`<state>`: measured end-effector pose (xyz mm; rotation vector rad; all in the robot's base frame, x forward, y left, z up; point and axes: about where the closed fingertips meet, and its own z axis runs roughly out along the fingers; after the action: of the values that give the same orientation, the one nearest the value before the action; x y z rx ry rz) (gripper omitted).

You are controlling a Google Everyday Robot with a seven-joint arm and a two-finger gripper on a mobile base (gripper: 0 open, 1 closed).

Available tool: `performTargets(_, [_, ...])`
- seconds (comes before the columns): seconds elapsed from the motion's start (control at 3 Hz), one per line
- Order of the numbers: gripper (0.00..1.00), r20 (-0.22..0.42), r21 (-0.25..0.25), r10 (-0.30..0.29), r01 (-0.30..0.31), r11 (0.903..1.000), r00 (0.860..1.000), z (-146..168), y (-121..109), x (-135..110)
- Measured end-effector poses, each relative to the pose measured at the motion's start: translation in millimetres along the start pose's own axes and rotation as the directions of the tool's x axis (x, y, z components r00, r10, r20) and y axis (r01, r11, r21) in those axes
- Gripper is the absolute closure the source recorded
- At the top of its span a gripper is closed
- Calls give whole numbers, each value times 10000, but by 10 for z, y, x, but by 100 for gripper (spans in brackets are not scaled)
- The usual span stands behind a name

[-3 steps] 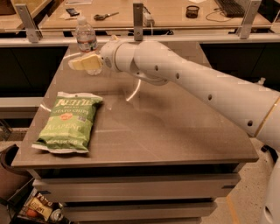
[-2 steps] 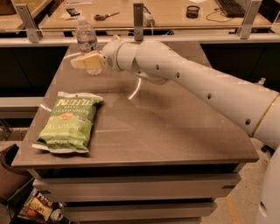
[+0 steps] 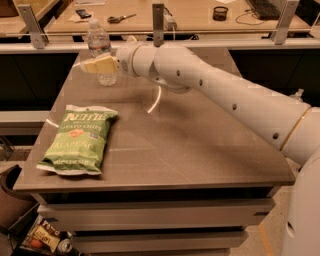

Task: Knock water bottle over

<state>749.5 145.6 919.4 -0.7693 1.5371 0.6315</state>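
The water bottle (image 3: 98,41) is clear with a white cap and stands upright at the far left of the table (image 3: 200,150). My gripper (image 3: 96,64) reaches in from the right on the white arm (image 3: 210,82). Its tan tip lies across the front of the bottle's lower half, touching it or very close to it. The bottle's base shows just below the gripper.
A green Kettle chip bag (image 3: 77,141) lies flat at the table's front left. Behind the table runs a rail with metal posts (image 3: 158,22) and a bench holding scissors (image 3: 120,18) and a small black cup (image 3: 220,13). Clutter sits on the floor at lower left (image 3: 45,235).
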Motion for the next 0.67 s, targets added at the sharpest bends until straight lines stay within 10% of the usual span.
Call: performTargets(0.67, [41,146,-139,-35,37,9999,9999,78,62,-38])
